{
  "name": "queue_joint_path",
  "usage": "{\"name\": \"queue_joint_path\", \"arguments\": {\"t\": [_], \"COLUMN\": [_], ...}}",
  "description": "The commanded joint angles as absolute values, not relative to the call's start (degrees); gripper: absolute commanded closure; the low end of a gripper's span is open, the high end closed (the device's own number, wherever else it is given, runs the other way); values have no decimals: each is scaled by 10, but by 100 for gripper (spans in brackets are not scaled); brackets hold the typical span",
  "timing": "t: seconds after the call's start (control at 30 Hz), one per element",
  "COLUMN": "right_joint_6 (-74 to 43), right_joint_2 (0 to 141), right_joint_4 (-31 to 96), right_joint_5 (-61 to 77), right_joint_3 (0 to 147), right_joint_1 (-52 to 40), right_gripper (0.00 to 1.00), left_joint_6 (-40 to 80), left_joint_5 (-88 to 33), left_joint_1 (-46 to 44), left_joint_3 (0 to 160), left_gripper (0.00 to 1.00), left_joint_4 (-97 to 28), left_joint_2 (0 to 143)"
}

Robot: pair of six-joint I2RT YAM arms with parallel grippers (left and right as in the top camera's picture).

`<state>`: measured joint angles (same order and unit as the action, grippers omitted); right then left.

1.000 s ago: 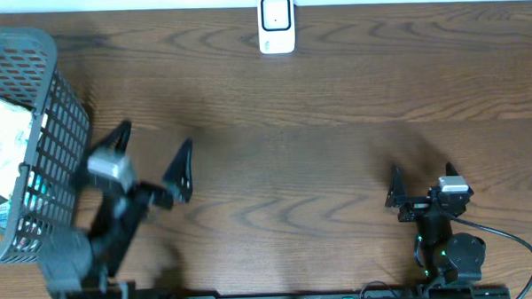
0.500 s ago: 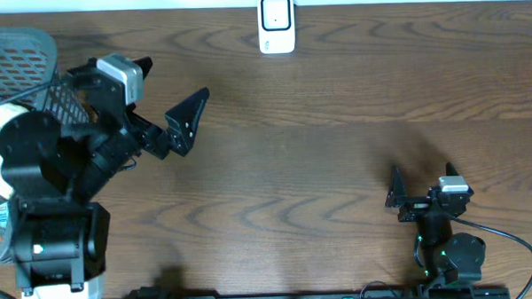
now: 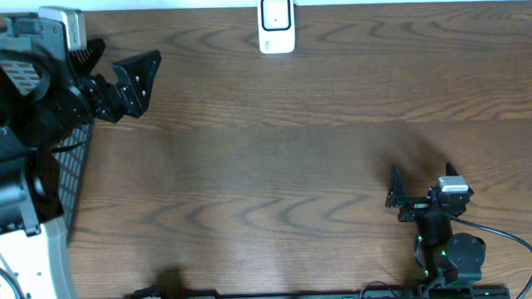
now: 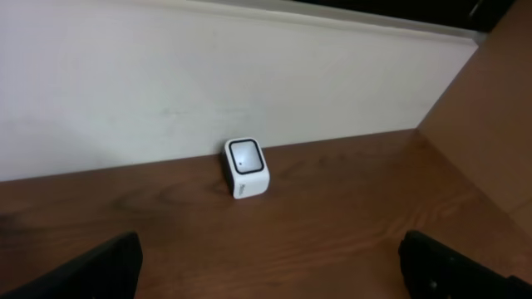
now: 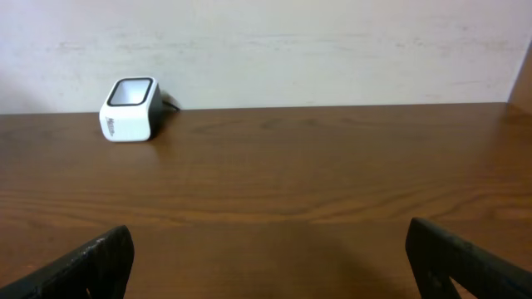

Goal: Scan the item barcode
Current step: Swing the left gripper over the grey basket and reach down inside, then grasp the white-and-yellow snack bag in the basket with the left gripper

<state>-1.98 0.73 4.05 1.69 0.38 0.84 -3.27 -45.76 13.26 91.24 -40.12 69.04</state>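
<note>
The white barcode scanner (image 3: 277,25) (image 4: 247,168) (image 5: 129,109) stands at the table's far edge by the wall. My left gripper (image 3: 117,70) (image 4: 268,249) is open and empty, raised at the far left beside the black mesh basket (image 3: 74,178), with its camera facing the scanner. At the front right, low over the wood, my right gripper (image 3: 422,181) (image 5: 266,241) is also open with nothing between its fingers. The item is hidden: my left arm covers the inside of the basket.
The basket sits at the table's left edge, mostly under my left arm's body (image 3: 17,131). A white wall (image 5: 332,50) runs along the far edge. Bare brown wood (image 3: 293,166) lies between the two arms and the scanner.
My left arm has risen from the front left and swung toward the far-left corner over the basket, still open. The right arm has not moved.
</note>
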Motion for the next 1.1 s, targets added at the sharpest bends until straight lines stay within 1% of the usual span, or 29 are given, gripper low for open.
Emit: {"name": "queue_joint_path", "arguments": {"t": [0.0,0.17,0.27,0.4,0.47,0.57,0.6,0.67,0.73,0.8,0.93,1.07], "right_joint_6": [-26,-26,-26,-26,-26,-26,-26,-26,-26,-25,-26,-26], "right_joint_2": [6,6,6,7,7,7,7,7,7,7,7,7], "right_joint_4": [43,43,43,43,43,43,43,43,43,43,43,43], "right_joint_5": [15,15,15,15,15,15,15,15,15,15,15,15], "right_joint_3": [4,4,4,4,4,4,4,4,4,4,4,4], "right_joint_1": [11,11,11,11,11,11,11,11,11,11,11,11], "right_gripper": [1,1,1,1,1,1,1,1,1,1,1,1], "left_joint_6": [-45,-41,8,31,31,30,31,46,116,167,168,164], "left_joint_5": [-473,-469,-462,-422,-366,-239,-126,-7,98,123,121,120], "left_joint_1": [136,138,150,189,207,224,230,237,254,283,341,381], "left_joint_3": [925,925,937,1002,1038,1080,1091,1090,1090,1090,1090,1089], "left_gripper": [2,2,3,3,2,2,3,2,3,2,2,2], "left_joint_4": [-405,-385,-368,-409,-451,-526,-558,-565,-562,-558,-546,-600], "left_joint_2": [704,706,710,741,763,801,825,846,870,891,941,999]}}
